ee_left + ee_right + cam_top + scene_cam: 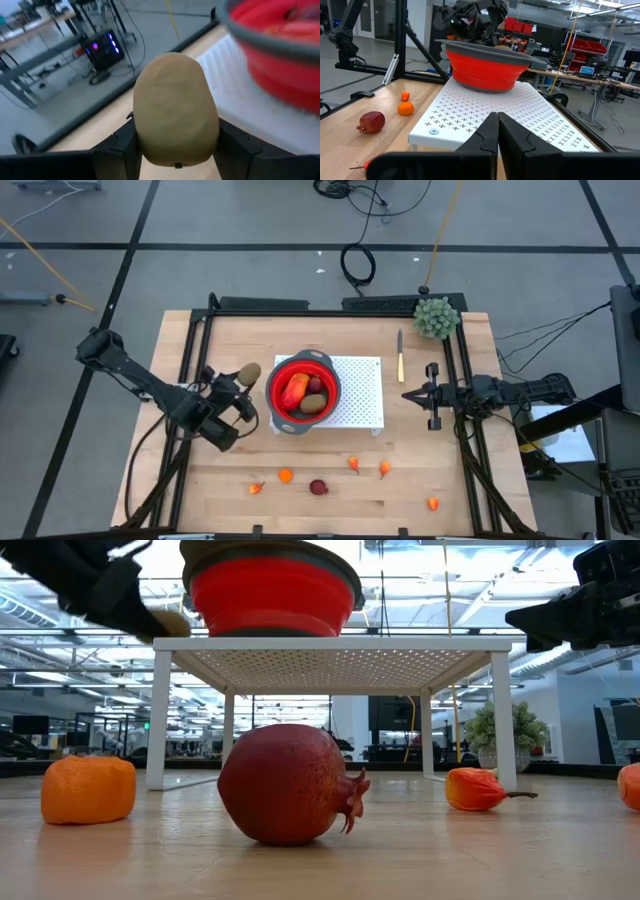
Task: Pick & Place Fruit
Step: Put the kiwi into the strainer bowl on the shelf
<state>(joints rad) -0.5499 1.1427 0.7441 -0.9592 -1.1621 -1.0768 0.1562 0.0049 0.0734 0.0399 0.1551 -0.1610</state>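
My left gripper is shut on a brown kiwi-like oval, held in the air just left of the red bowl. The bowl stands on a white perforated stand and holds a red-orange oblong, a dark red ball and a brown oval. A dark red fruit and several small orange bits lie on the table near its front edge. My right gripper is shut and hangs at the stand's right side with nothing in it. My left gripper pinches the brown oval by its two long sides between its two fingers. The fingers come from the table's left and slant a little downward, lying along the oval. The oval is lifted clear of the table, and its rounded end sticks out past the fingertips toward the bowl.
A green bushy ball sits at the far right corner, with a slim wooden-handled knife lying beside the stand. A black frame runs along the table's edges. Bare wood lies between the stand and the scattered fruit.
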